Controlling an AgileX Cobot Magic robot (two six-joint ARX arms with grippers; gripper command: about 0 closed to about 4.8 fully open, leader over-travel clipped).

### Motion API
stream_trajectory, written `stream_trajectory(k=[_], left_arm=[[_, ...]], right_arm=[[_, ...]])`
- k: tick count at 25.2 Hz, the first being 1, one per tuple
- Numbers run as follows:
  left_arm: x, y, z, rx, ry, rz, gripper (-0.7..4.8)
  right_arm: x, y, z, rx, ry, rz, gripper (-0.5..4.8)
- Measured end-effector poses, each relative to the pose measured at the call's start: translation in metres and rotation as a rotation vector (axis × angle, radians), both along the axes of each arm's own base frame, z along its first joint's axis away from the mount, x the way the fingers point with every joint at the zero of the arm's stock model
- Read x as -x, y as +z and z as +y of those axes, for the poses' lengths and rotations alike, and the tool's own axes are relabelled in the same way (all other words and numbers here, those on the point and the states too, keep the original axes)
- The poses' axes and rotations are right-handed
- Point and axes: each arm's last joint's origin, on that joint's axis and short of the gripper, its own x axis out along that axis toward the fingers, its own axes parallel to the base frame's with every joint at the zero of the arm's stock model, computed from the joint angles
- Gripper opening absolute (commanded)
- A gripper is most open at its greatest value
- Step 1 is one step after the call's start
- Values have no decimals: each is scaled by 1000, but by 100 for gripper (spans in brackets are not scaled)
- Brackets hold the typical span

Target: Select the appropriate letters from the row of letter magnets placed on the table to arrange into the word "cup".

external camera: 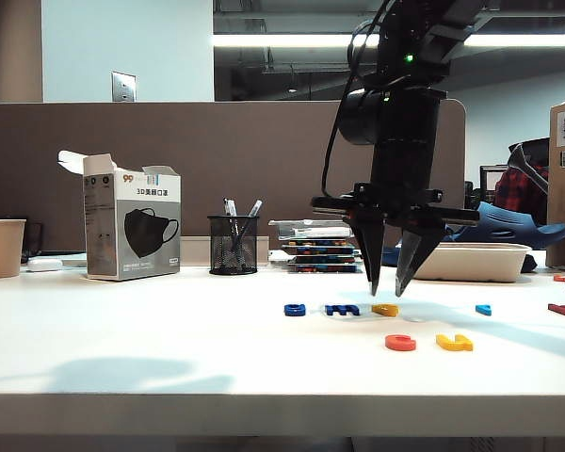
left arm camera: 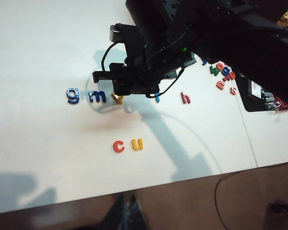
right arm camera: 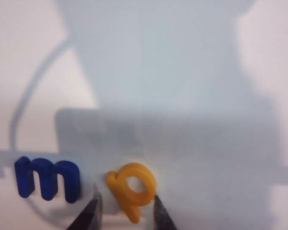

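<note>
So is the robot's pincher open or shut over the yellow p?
Open. The right gripper has a finger on each side of the yellow p, which lies flat on the table.

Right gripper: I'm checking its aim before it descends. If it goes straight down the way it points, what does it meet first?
Probably the yellow "p": the right gripper hangs open with a finger either side of it. Otherwise the table.

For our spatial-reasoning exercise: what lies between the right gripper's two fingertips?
In the right wrist view, the yellow "p" lies on the table between the right gripper's open fingertips, untouched.
</note>
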Motion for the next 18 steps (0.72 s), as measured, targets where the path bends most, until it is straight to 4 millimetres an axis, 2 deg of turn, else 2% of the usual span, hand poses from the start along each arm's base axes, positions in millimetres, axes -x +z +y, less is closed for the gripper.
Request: stream_trajectory(k=[14,18], left_arm=[[0,0,0,0,0,0,-5],[0,0,0,0,0,0,-5]], right_arm=[[4,2,-2,4,5,36,134],[4,2,-2,7,94,28,135]])
